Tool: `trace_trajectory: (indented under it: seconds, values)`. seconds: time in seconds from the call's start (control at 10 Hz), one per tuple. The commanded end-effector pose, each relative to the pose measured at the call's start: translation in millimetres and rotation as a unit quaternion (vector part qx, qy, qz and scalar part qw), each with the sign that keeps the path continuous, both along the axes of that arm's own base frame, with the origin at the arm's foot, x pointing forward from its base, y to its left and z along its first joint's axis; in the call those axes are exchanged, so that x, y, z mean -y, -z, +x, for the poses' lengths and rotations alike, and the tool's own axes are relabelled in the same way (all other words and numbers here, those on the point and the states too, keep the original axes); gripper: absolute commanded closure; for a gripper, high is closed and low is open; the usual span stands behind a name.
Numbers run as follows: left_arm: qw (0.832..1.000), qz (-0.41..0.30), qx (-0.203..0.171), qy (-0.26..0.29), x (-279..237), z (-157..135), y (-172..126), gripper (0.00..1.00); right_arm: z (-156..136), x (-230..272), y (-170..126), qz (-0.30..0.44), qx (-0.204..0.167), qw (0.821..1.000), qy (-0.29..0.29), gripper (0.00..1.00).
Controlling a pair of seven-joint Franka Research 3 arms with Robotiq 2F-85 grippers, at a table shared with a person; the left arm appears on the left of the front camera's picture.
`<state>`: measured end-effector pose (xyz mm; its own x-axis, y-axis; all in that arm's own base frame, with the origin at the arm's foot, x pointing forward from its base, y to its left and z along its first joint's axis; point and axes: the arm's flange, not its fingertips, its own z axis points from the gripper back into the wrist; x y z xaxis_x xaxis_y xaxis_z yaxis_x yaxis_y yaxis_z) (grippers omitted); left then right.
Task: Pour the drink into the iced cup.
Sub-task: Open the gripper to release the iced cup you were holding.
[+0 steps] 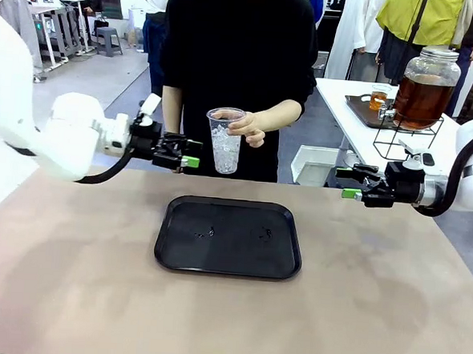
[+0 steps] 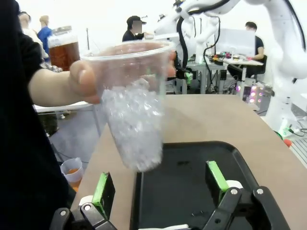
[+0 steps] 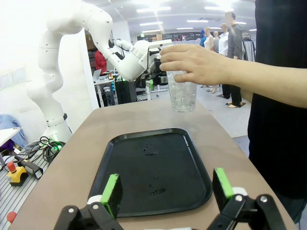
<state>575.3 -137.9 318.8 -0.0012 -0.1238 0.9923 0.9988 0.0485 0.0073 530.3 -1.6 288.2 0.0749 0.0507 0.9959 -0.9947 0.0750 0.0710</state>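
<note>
A person's hand (image 1: 251, 130) holds the iced cup (image 1: 225, 140), a clear plastic cup about half full of ice, above the table's far edge. My left gripper (image 1: 191, 162) is open just left of it. In the left wrist view the iced cup (image 2: 134, 110) hangs ahead of the spread green pads (image 2: 103, 189), touching neither. My right gripper (image 1: 350, 184) is open at the right, holding nothing. From the right wrist, the iced cup (image 3: 183, 93) is far ahead beyond the tray. The amber drink fills a glass spigot jar (image 1: 425, 88) on a side table.
A black tray (image 1: 227, 261) with a few wet spots lies mid-table below the cup. A small cup of amber liquid (image 1: 378, 96) stands beside the jar on a dark tray. A white bin (image 1: 313, 166) sits between the tables.
</note>
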Motion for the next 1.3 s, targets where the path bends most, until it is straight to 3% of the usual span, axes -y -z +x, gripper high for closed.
trace_trajectory:
  seconds: [0.0, 0.5, 1.2]
  values:
    - [1.0, -0.013, 0.019, -0.005, -40.6, -34.7, 1.0, 0.0, -0.8, 0.3, -2.6, 0.003, 0.001, 1.0, -0.003, 0.0]
    - [0.999, -0.02, 0.025, -0.02, -94.6, -85.7, 13.2, 0.0, -0.8, 0.3, -2.6, 0.003, 0.001, 1.0, -0.003, 0.0]
    - [1.0, -0.016, 0.014, -0.021, -92.8, -75.3, 14.2, 0.0, -0.8, 0.3, -2.6, 0.003, 0.001, 1.0, -0.003, 0.0]
